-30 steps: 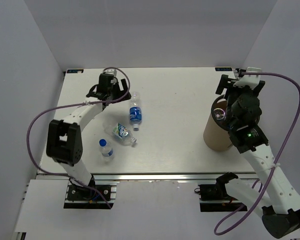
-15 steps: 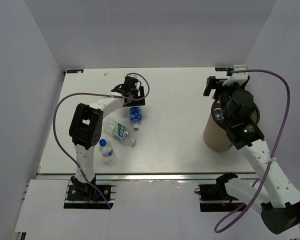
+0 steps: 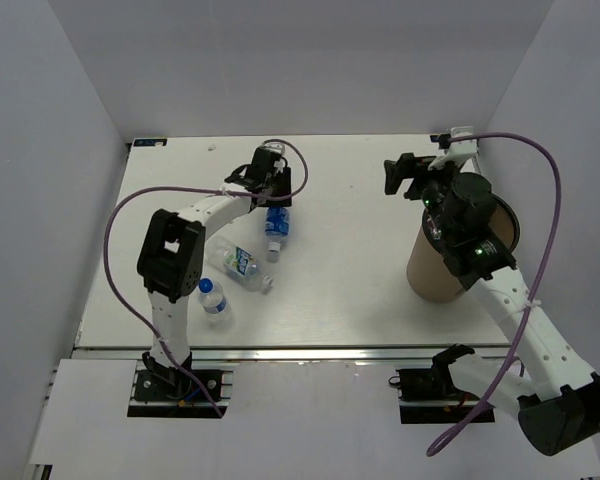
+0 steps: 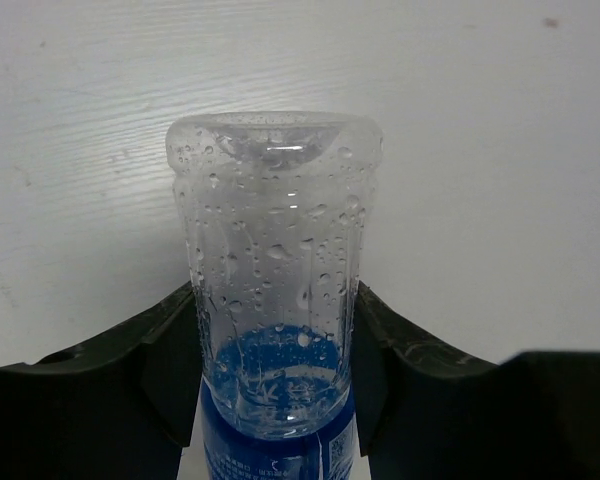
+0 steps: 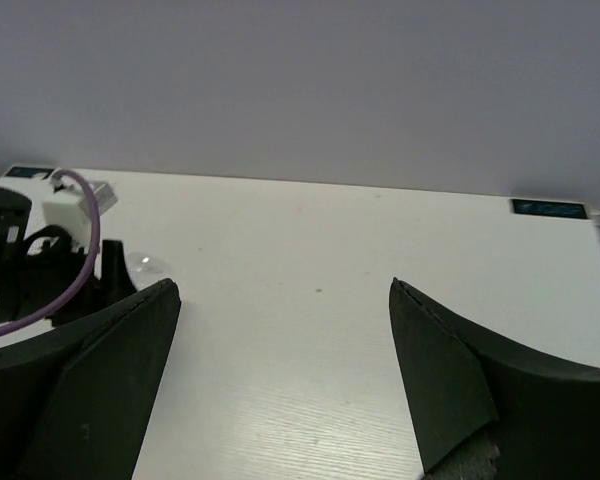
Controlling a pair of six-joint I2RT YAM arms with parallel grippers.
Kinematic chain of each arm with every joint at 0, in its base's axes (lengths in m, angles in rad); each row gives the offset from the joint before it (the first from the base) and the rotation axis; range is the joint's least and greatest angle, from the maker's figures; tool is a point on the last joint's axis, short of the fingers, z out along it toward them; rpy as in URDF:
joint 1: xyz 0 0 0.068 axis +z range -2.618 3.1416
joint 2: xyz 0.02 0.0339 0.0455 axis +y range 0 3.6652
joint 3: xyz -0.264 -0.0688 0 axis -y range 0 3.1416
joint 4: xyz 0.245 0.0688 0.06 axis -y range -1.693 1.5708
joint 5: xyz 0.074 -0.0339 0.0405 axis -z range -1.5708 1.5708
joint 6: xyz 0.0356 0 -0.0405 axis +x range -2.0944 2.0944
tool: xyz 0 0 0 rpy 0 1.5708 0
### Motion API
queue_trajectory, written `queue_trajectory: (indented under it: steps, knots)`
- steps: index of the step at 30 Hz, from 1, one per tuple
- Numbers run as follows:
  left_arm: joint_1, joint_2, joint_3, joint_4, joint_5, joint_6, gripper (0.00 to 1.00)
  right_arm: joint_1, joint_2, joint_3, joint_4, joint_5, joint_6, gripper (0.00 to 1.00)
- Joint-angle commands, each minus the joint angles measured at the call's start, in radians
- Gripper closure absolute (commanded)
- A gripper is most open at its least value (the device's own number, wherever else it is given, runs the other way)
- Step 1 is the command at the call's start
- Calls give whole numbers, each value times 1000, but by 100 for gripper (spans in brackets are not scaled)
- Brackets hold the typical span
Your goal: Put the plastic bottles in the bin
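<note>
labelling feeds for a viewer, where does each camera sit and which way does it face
Top external: above and behind the arms, looking down on the table; both arms, left claw, right claw and the bin show.
Left wrist: on the left wrist, looking along its fingers at the bottle clamped between them.
Right wrist: on the right wrist, looking across the table to the back wall; its open fingers frame the view.
Shared: top external and left wrist both show that bottle.

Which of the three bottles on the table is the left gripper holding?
The rearmost bottle, clamped at its clear end by the left gripper; the middle bottle and front bottle sit untouched.
</note>
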State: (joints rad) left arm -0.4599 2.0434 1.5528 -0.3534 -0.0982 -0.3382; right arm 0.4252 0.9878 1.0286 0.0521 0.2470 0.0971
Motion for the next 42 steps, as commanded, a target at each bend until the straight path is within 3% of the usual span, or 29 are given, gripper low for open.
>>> queue_trajectory:
  steps: [1, 5, 11, 18, 29, 32, 33, 34, 35, 36, 39, 42]
  knots:
    - [-34, -236, -55, 149, 185, 96, 66, -5, 40, -24, 106, -146, 144, 11]
    - [-91, -402, -245, 287, 402, 177, 66, -5, 71, -41, 193, -262, 231, 11]
    - [-178, -577, -372, 405, 474, 241, 66, -5, 110, -64, 316, -460, 329, 10]
    - [-226, -640, -405, 427, 477, 260, 66, -3, 137, -88, 361, -638, 443, 11]
    - [-266, -655, -399, 430, 460, 260, 67, 17, 224, -105, 341, -653, 490, 11]
    - [-275, -654, -401, 438, 448, 258, 66, 29, 256, -90, 367, -687, 484, 28]
    - [-275, -654, -401, 441, 442, 255, 66, 30, 258, -81, 368, -686, 480, 45]
    - [-276, -655, -399, 439, 442, 255, 66, 32, 258, -81, 373, -672, 480, 54]
    - [-276, -657, -401, 438, 440, 248, 64, 32, 249, -81, 374, -661, 480, 62]
    - [-276, -660, -402, 436, 431, 245, 45, 32, 241, -81, 373, -649, 474, 75]
    - [-276, -675, -413, 432, 372, 222, 2, 32, 193, -68, 335, -542, 414, 83]
    - [-276, -693, -418, 383, 292, 199, 2, 26, 146, -18, 234, -347, 285, 85]
